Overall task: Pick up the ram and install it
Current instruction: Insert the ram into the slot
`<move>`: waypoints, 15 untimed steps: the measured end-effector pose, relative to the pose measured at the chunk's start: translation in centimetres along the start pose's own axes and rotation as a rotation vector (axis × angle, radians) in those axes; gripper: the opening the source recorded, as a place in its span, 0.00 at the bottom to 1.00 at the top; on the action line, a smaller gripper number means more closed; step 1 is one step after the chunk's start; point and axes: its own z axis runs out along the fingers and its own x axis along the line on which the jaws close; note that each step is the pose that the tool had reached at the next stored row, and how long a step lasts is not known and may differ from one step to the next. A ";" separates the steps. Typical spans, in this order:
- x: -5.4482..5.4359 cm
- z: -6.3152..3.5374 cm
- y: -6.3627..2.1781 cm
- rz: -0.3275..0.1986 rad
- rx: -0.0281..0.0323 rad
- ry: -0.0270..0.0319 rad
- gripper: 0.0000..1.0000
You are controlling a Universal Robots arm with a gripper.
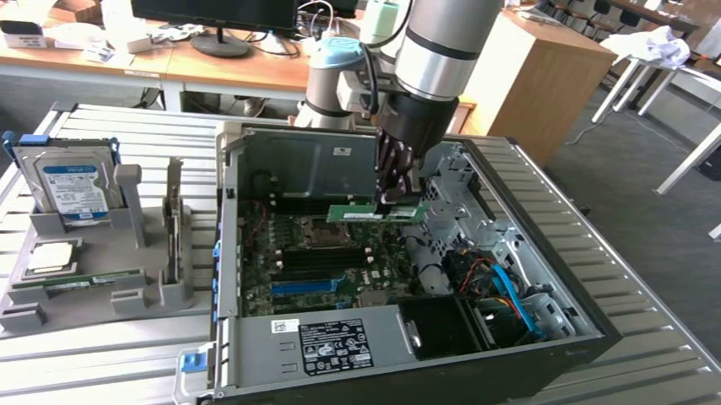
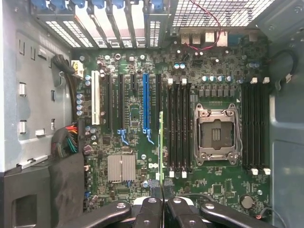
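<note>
My gripper (image 1: 394, 199) hangs inside the open computer case (image 1: 529, 253), shut on the ram (image 1: 377, 212), a thin green stick held level above the motherboard (image 1: 327, 261). In the wrist view the ram (image 2: 161, 140) appears edge-on as a narrow green strip running out from between the dark fingers (image 2: 150, 211). It lies just beside the bank of black memory slots (image 2: 178, 128), on their side away from the CPU socket (image 2: 217, 133). How high it is above the board I cannot tell.
A grey holder (image 1: 135, 291) at the exterior view's left carries a hard drive (image 1: 73, 187), a silver processor chip (image 1: 51, 256) and another green stick (image 1: 79, 281). A second bank of memory slots (image 2: 256, 126) lies beyond the socket. Cables and a drive cage (image 1: 507, 295) fill the case's right.
</note>
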 end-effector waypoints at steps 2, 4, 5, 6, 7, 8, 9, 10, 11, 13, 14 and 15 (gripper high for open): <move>0.0 0.10 0.00 0.000 0.0000 0.0001 0.12; 0.0 0.20 0.00 0.000 0.0000 0.0001 0.12; 0.0 0.24 0.00 0.000 0.0000 0.0002 0.12; 0.0 0.28 0.00 0.000 0.0000 0.0002 0.12; 0.0 0.33 0.00 0.000 0.0000 0.0003 0.12; 0.0 0.37 0.00 0.000 0.0000 0.0004 0.12; 0.0 0.42 0.00 0.000 0.0000 0.0004 0.12; 0.0 0.46 -0.01 0.000 0.0000 0.0005 0.12; 0.0 0.50 -0.01 0.000 0.0000 0.0007 0.12; 0.0 0.58 -0.01 0.000 0.0000 0.0010 0.12; 0.0 0.62 -0.01 0.000 0.0000 0.0010 0.12; 0.0 0.67 -0.01 0.000 0.0000 0.0011 0.12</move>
